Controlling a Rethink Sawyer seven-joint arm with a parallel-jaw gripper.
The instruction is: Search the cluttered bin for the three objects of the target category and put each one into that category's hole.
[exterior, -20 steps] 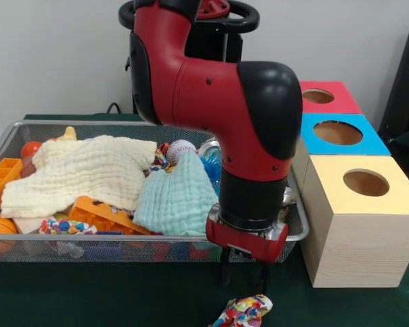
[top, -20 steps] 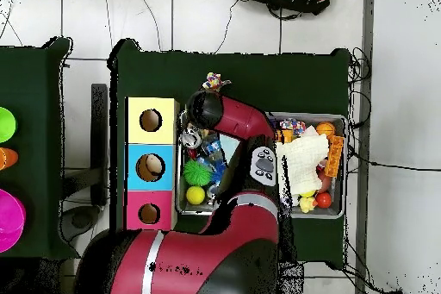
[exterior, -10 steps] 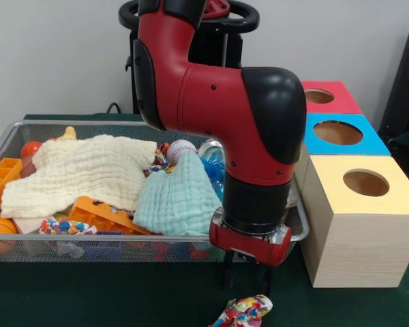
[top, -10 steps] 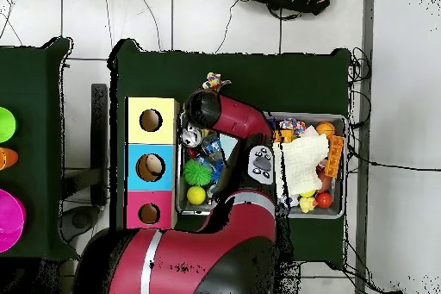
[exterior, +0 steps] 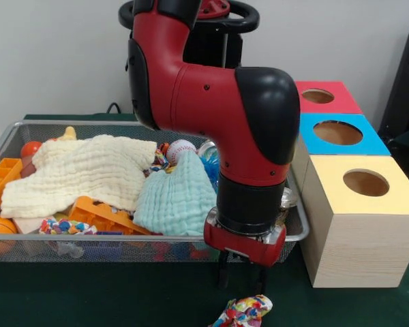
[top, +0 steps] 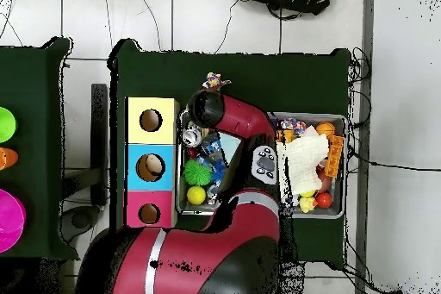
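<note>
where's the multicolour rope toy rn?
Front view: the rope toy lies on the green table outside the wire bin, at the bottom edge, just below the gripper and left of the yellow box.

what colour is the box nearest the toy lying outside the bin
Yellow-topped box on pale wood, clearest in the front view.

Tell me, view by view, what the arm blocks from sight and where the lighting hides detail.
Front view: the arm covers the bin's right end, and the gripper is dark against the green table. Overhead view: the arm hides the bin's middle and the gripper itself; the rope toy shows only as a small bright patch.
</note>
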